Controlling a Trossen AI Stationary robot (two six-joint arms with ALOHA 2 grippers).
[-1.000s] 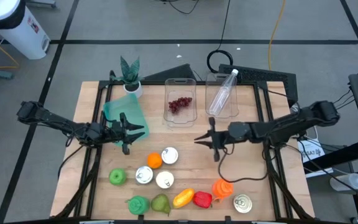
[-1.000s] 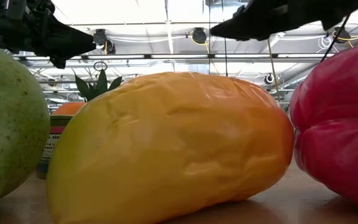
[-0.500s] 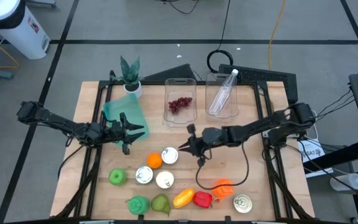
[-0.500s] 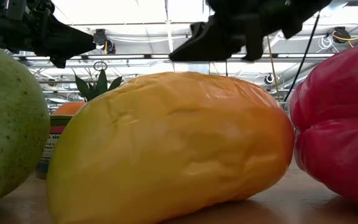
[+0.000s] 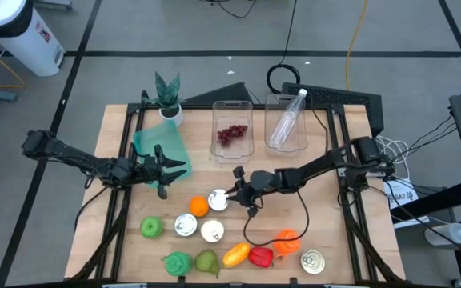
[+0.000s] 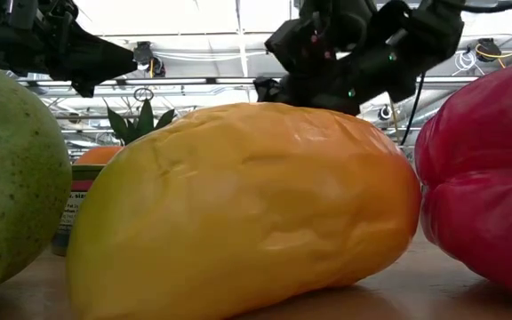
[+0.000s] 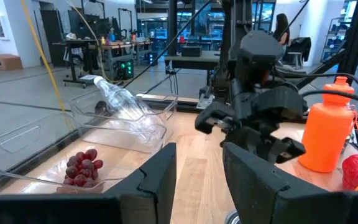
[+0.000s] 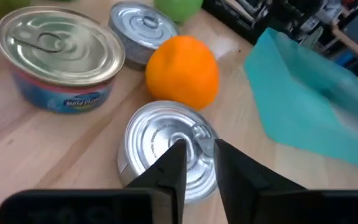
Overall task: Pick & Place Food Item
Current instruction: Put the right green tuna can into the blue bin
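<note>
Silver can: we now have the right gripper [image 5: 235, 194] hanging just over the can [image 5: 218, 200] near the middle of the counter [image 5: 318, 216]; a second ago that arm was well to the right of it, so it has swept in across the board.
Right jaws: a narrow gap shows between the two fingers [image 8: 169, 167] in the right wrist view, the can's lid right behind them; they have parted a little, and pinch nothing yet.
Neighbours: the orange [image 5: 199, 206] touches or nearly touches the can on its far side, with two more cans [image 5: 186, 226] close by.
Left gripper: it [image 5: 169, 170] has not moved, beside the teal bag [image 5: 160, 147]; its jaws stand slightly apart and hold nothing.
Meaning for us: we judge the reach is still under way and the grasp is next; the jaws look too narrow for the can's body, so we expect more opening first.
Risk: we may nudge the orange.
</note>
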